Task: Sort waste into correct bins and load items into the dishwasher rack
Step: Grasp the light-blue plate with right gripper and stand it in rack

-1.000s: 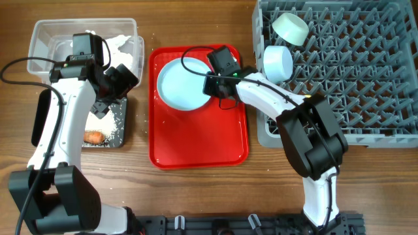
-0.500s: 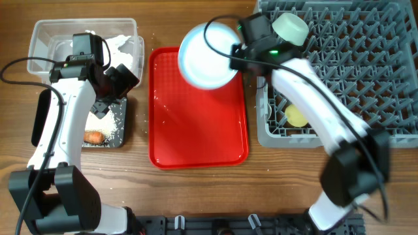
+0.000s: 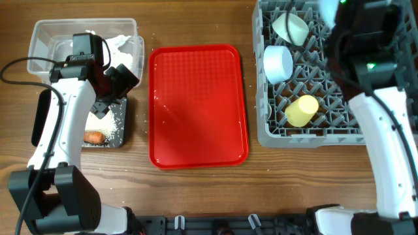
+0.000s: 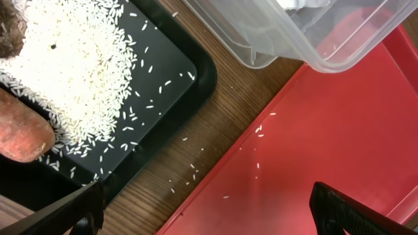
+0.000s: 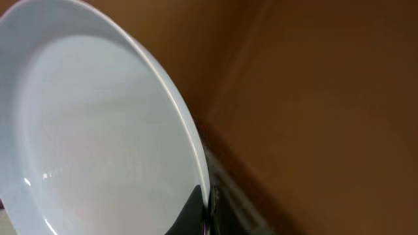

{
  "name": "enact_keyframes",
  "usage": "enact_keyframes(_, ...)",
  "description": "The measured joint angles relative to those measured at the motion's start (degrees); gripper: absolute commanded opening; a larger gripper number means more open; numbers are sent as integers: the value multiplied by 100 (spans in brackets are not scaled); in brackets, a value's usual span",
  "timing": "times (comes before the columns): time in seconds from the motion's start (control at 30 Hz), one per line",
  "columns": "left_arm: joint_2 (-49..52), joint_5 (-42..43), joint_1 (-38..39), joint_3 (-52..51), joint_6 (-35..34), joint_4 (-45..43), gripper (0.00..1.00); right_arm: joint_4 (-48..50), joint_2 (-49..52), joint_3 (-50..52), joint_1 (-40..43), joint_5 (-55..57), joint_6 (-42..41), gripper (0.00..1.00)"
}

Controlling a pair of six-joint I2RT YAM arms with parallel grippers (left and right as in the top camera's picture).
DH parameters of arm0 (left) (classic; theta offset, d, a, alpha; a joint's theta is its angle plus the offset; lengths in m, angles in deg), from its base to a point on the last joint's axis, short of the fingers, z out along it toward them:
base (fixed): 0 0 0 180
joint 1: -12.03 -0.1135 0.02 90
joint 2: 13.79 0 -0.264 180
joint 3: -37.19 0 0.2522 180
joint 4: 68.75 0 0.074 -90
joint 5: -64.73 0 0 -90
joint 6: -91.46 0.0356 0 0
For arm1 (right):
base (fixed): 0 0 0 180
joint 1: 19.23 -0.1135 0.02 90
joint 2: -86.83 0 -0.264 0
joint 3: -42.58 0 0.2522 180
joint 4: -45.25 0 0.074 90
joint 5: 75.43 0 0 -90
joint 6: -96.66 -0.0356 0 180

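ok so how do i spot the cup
Look in the big grey dishwasher rack on the right. Near its front left corner lies the small yellow cup, on its side. The pale blue bowl and pale green bowl sit beyond it.

A robotics test bench dressed up as a kitchen clean-up station; the left arm (image 3: 65,124) and the right arm (image 3: 392,150), both white and black, rise from a black mounting rail (image 3: 228,226) along the near edge of a bare wooden table (image 3: 196,189); a black cable (image 3: 13,65) loops off the left one. The props are kitchen ware: a grey dishwasher rack (image 3: 307,138) holding a yellow cup (image 3: 302,111), a pale blue bowl (image 3: 278,62) and a pale green bowl (image 3: 290,27); a red serving tray (image 3: 196,104); a pale blue plate (image 5: 98,130); a black tray (image 4: 199,78) strewn with rice grains (image 4: 72,72), beside a clear plastic tub (image 3: 39,32).
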Motion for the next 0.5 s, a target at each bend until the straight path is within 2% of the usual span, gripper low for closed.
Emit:
enact_keyframes(0.2, 0, 0, 0, 0, 0, 2, 100, 111, 671, 0, 529, 238, 1032, 4)
enact_keyframes(0.5, 0, 0, 0, 0, -2, 0, 100, -28, 1812, 13, 516, 251, 1416, 4)
